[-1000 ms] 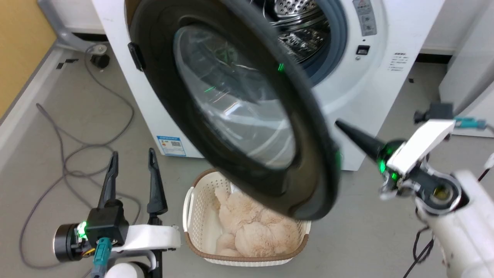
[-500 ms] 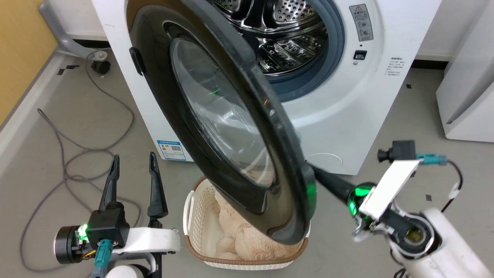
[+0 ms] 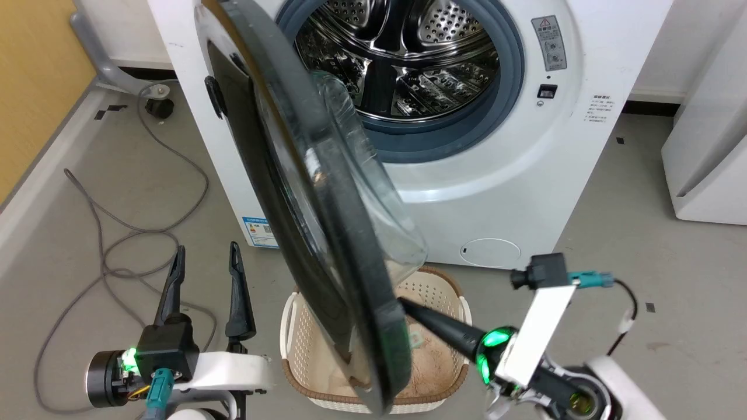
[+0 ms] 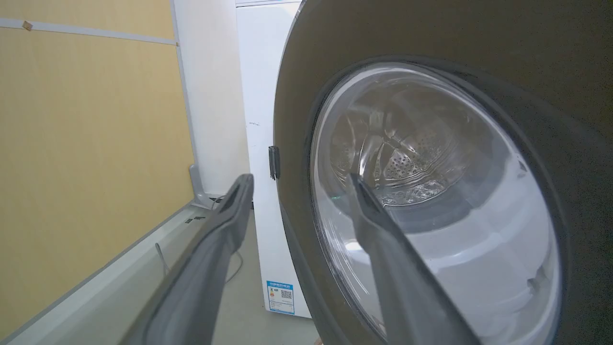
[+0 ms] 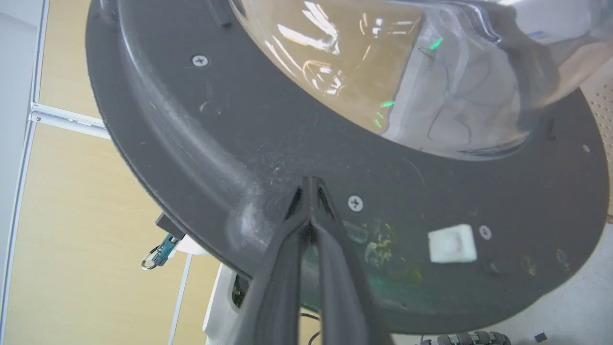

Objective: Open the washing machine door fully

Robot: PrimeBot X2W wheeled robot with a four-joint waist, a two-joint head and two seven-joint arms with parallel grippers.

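As the door (image 3: 350, 262) is hanging open mid-frame, the right gripper (image 3: 405, 304), pinched empty, is touching it. The left gripper (image 3: 207, 248) is gaping empty lower left.

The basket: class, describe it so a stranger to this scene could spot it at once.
Find the white washing machine. On the floor before it, beneath its swung-open black door, sits the basket. It alone is cream perforated plastic with a brown rim.
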